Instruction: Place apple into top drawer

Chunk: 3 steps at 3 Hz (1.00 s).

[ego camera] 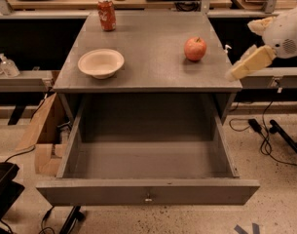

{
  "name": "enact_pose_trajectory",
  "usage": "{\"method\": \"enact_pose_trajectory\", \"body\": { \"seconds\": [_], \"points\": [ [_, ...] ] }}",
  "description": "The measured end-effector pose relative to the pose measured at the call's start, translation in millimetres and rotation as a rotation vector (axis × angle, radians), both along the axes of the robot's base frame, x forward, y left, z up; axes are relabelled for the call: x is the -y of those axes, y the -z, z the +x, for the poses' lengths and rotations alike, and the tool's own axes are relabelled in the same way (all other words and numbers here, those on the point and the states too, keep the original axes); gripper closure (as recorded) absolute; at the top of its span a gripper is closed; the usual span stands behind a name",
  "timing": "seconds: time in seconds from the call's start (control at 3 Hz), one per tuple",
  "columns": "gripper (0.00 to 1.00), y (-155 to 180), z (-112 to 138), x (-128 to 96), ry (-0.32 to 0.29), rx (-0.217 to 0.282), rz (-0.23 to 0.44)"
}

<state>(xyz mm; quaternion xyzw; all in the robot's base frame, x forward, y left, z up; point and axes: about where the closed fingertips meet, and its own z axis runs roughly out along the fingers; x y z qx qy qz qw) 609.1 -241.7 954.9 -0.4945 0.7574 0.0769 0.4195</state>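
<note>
The red apple (195,48) with a short stem sits on the grey tabletop (148,38), right of centre. The top drawer (148,191) under the tabletop is pulled fully open and its inside holds nothing; a small metal knob shows on its front panel. My gripper (246,64) is cream-coloured and hangs in the air just off the table's right edge, to the right of the apple, a little nearer the camera, and apart from it. It holds nothing that I can see.
A cream bowl (101,62) sits on the left of the tabletop and a red soda can (107,14) stands at the back left. A cardboard box (41,135) lies on the floor to the left. Cables (265,130) run over the floor to the right.
</note>
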Motion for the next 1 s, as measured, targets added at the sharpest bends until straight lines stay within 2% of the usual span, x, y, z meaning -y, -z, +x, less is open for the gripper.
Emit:
{"method": "enact_pose_trajectory", "body": {
  "seconds": [0.33, 0.67, 1.0],
  "points": [
    [0.00, 11, 73, 5, 0.068, 0.109, 0.228],
    [0.00, 31, 92, 10, 0.153, 0.105, 0.269],
    [0.00, 29, 92, 8, 0.148, 0.110, 0.273]
  ]
}}
